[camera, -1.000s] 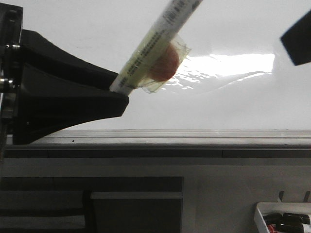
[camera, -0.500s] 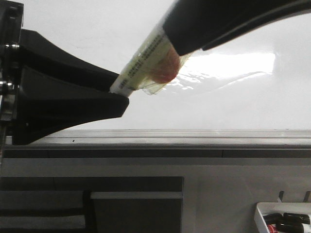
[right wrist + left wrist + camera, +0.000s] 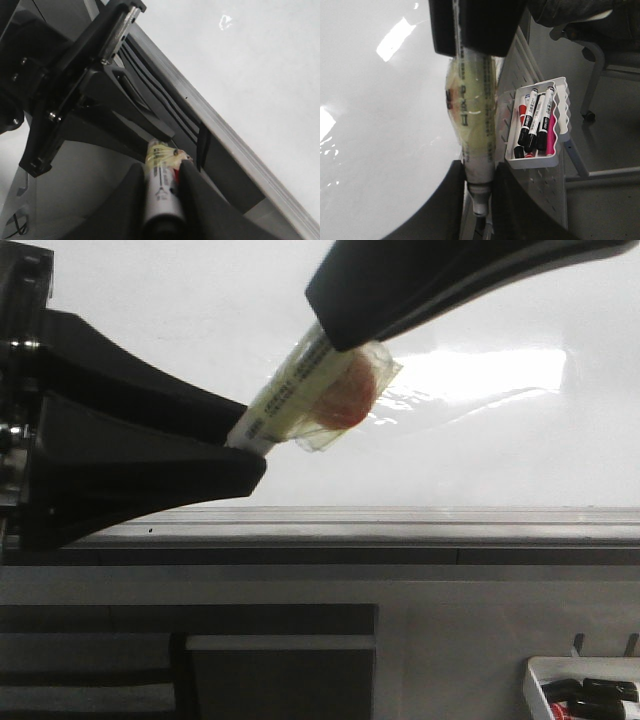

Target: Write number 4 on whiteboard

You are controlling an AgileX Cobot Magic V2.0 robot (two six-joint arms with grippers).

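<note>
The whiteboard (image 3: 480, 455) stands as a large glossy white surface with a bright glare patch (rippled at its lower edge) right of centre and a grey aluminium rail along its bottom edge. Its visible face is plain white; no drawn strokes show on it.

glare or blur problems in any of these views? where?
Front view: bright glare patch on the whiteboard right of the marker; near left gripper is a dark soft mass. Left wrist view: glare streaks on the board, marker tray sharp. Right wrist view: right gripper fingers blurred.
</note>
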